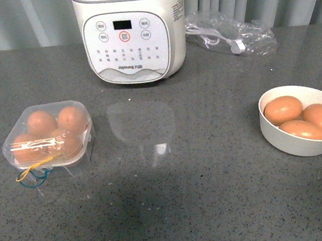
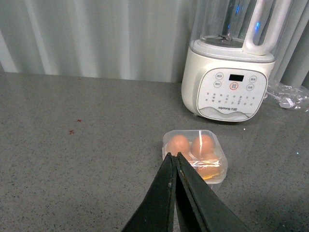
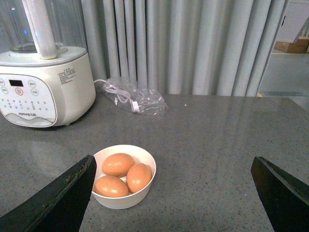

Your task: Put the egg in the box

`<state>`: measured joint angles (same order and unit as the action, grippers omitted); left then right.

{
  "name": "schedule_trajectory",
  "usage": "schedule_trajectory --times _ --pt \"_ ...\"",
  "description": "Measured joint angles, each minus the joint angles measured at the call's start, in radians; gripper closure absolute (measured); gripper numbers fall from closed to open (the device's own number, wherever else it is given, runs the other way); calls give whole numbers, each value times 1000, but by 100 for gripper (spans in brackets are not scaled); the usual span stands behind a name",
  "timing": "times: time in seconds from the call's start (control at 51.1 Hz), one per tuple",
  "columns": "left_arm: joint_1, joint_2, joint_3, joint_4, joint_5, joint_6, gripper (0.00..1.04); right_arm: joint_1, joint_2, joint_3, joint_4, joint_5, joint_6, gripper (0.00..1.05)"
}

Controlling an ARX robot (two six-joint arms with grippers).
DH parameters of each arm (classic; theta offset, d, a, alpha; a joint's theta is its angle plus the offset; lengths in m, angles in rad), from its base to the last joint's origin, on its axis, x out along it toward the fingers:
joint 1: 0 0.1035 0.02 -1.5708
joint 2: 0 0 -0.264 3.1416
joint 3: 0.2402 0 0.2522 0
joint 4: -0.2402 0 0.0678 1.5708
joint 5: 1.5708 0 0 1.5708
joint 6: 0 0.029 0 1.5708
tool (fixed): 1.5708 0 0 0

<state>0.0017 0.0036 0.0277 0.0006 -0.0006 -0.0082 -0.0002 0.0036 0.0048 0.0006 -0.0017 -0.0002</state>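
Grey speckled desk [image 1: 180, 213] holds it all. On its near left sits the clear box [image 1: 48, 139], lid down, with four brown eggs showing blurry through the plastic. Three more eggs lie in a white bowl [image 1: 307, 139] on the right. Only the wrist views show fingers: left ones [image 2: 175, 159] pressed together, empty; right ones [image 3: 72, 188] wide apart. Farther back stands a white blender [image 1: 132, 31].

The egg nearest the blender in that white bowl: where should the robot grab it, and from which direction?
From straight above, I'd guess. The egg lies on its side in the bowl, touching two others, and the rim blocks side approaches. The open right gripper should close across its narrow middle, one finger going into the gap beside its neighbours.
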Motion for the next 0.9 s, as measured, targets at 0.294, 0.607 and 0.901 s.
schedule_trajectory --times 0.294,0.607,0.901 --pt "0 0 0 0 0 1 46 0 0 0 0 0 0 7" --pt "0 0 0 0 0 3 7 0 0 0 0 0 0 7" --pt "0 0 0 0 0 3 7 0 0 0 0 0 0 7"
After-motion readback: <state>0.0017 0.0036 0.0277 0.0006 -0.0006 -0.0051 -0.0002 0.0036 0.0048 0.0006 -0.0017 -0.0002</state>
